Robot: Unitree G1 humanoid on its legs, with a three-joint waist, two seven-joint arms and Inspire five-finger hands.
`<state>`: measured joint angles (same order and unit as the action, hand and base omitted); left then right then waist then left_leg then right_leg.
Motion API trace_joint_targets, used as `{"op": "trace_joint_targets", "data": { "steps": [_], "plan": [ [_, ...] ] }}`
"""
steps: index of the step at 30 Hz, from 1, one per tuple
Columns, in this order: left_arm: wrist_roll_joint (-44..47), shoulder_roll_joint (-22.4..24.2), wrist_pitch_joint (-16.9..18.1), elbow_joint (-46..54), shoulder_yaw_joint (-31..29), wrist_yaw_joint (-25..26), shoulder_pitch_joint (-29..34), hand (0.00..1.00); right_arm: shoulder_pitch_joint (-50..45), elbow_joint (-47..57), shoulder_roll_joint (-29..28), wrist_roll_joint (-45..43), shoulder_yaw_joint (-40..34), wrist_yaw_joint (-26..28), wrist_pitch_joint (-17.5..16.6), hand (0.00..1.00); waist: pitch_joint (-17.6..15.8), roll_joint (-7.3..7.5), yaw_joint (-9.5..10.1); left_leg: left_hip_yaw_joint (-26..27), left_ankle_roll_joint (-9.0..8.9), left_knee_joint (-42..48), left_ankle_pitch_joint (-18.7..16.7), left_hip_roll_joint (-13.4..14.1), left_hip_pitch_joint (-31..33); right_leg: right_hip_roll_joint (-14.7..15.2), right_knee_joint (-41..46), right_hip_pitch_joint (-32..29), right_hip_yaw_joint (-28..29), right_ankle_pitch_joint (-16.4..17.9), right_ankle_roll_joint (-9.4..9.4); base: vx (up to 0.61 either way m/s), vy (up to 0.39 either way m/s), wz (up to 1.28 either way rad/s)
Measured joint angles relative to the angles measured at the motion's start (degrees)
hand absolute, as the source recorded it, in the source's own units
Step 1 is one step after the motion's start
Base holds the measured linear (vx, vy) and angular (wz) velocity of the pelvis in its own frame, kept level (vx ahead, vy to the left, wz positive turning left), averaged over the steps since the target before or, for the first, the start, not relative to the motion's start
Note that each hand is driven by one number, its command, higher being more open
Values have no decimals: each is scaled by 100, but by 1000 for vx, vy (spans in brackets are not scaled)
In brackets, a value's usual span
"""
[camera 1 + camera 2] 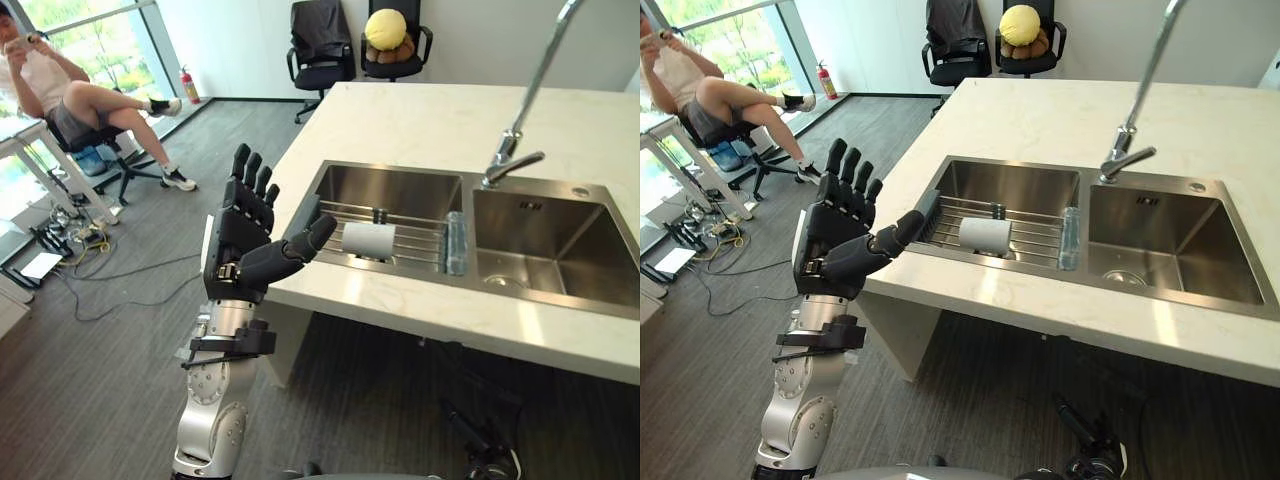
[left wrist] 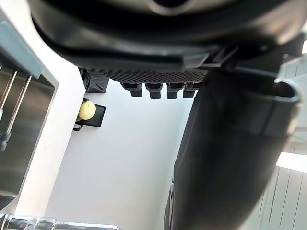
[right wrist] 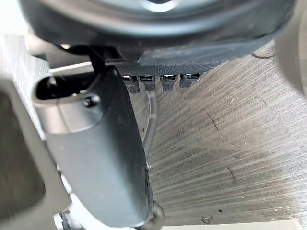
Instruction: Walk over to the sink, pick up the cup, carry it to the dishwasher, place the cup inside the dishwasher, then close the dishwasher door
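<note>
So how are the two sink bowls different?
The left steel sink basin holds a wire rack; the right steel sink basin has none. A white cup lies on its side in the left one; the right one shows its round drain. Both are shiny steel.

We see the cup [image 1: 368,240], a plain white cylinder, lying on its side with its length running left to right. It rests on a wire rack [image 1: 420,235] that spans the left basin of the sink [image 1: 400,190]. The sink is a steel double basin set into the pale surface [image 1: 420,120], and the cup sits toward the basin's near edge. We cannot tell which way its mouth faces.
</note>
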<state>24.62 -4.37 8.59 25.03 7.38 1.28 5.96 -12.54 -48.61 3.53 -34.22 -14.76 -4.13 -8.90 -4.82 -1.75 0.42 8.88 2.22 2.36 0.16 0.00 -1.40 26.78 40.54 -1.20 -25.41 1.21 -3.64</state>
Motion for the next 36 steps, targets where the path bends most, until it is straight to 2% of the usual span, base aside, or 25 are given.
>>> {"op": "trace_joint_targets", "data": {
  "steps": [1,2,3,5,6,7,8,9,10,12,17,21,25,32,36],
  "plan": [
    [-21,20,11,-68,47,1,-25,100,19,-98,-103,15,-81,8,36,100,-50,38,-31,-101,47,-44,-57,55,-65,-192,96,-150,110,505,-6,207,48,28],
    [-138,0,3,-135,166,6,-63,100,45,-276,-154,15,-194,25,88,100,-194,20,-27,-137,-12,-92,-90,116,-234,-424,-94,-312,173,802,-69,205,55,23],
    [-152,-19,3,-152,194,6,-73,100,45,-304,-160,17,-229,30,92,100,-197,24,-28,-140,-17,-94,-106,119,-253,-451,-180,-345,189,828,-83,241,55,12],
    [-159,-223,-48,-354,401,4,-318,100,10,-616,-167,12,-511,89,168,100,-194,72,-81,-175,-82,-85,-222,120,-407,-719,-1158,-593,545,842,-174,209,-15,16],
    [-158,-263,-63,-364,432,3,-388,100,1,-688,-167,12,-559,105,193,100,-205,80,-112,-208,-111,-65,-254,121,-430,-766,-1363,-634,611,813,-213,211,-84,32],
    [-133,-323,-71,-371,450,-5,-504,100,-65,-788,-202,9,-674,130,223,100,-216,113,-166,-262,-202,-21,-326,116,-455,-835,-1771,-649,627,573,-246,162,-100,28],
    [-91,-345,-74,-371,477,-18,-554,100,-113,-834,-247,8,-762,150,228,100,-201,161,-172,-284,-248,1,-371,102,-466,-874,-1982,-641,618,262,-237,201,-171,29],
    [-17,-343,-73,-385,485,-26,-626,100,-224,-952,-331,8,-892,178,231,100,-155,295,-166,-321,-349,11,-467,39,-523,-871,-2249,-531,509,-148,-279,207,-242,6],
    [98,-230,-103,-448,524,-25,-622,100,-229,-1080,-304,5,-1048,176,245,100,-141,196,-141,-307,-460,88,-571,196,-509,-1044,-2493,-390,462,-44,-308,231,-286,-1],
    [256,-130,-335,-460,658,-103,-636,100,-231,-1130,-261,5,-1229,178,245,100,-86,6,-156,-194,-552,90,-631,423,-546,-1293,-2591,-324,415,20,-202,190,-219,-12],
    [293,-128,-730,-538,985,-341,-719,100,-194,-1068,-245,5,-1239,193,205,100,-97,16,-186,-18,-620,23,-663,550,-725,-1466,-2759,-124,399,32,-180,68,-61,-4],
    [203,-237,-781,-561,976,-249,-682,100,-200,-1027,-299,4,-1007,186,242,100,-80,1,-174,48,-600,-23,-677,540,-731,-1563,-3157,11,441,-188,-218,-15,14,-9],
    [-622,-275,-781,-632,799,-42,-679,100,-240,-839,-312,-17,-742,162,388,100,-32,-16,-201,249,-587,-77,-685,526,-728,-1654,-3514,21,603,-419,-228,-3,23,-22],
    [-1722,-1072,-866,-1641,632,118,-680,100,-282,-815,-304,-32,-721,175,570,100,7,-32,-347,334,-583,-150,-683,534,-848,-1776,-3916,220,624,-593,-212,23,12,-7],
    [-2222,-1595,-864,-1922,518,174,-687,100,-310,-823,-247,-263,-723,459,635,100,-1,-45,-370,347,-583,-151,-681,530,-865,-1789,-3998,265,615,-637,-212,-13,-2,-2]
  ]
}}
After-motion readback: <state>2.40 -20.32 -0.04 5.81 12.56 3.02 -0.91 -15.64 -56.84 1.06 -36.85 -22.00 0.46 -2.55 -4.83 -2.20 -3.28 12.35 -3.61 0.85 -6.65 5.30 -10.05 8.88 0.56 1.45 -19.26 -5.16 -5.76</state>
